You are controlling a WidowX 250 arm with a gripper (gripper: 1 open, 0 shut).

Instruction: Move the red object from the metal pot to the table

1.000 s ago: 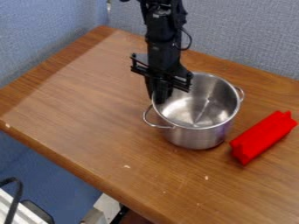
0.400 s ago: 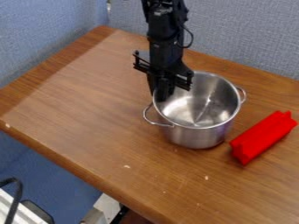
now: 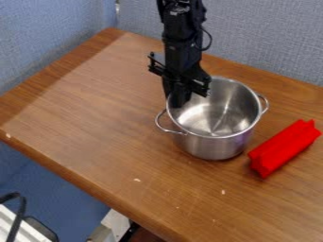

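The red object (image 3: pixel 282 148), a long bright red block, lies flat on the table (image 3: pixel 89 113) to the right of the metal pot (image 3: pixel 216 118), near the table's right edge. The shiny pot stands upright near the middle of the table and looks empty inside. My gripper (image 3: pixel 184 97) hangs from the black arm over the pot's left rim, fingers pointing down, with the rim between them. It is well apart from the red block.
A blue fabric wall rises behind the table. The table's front edge runs diagonally from the left to the bottom right, with floor and dark equipment (image 3: pixel 19 222) below at the lower left.
The arm and gripper have risen slightly and shifted a little to the right over the pot's left rim. The pot has shifted slightly to the right with them; the red block has not moved.
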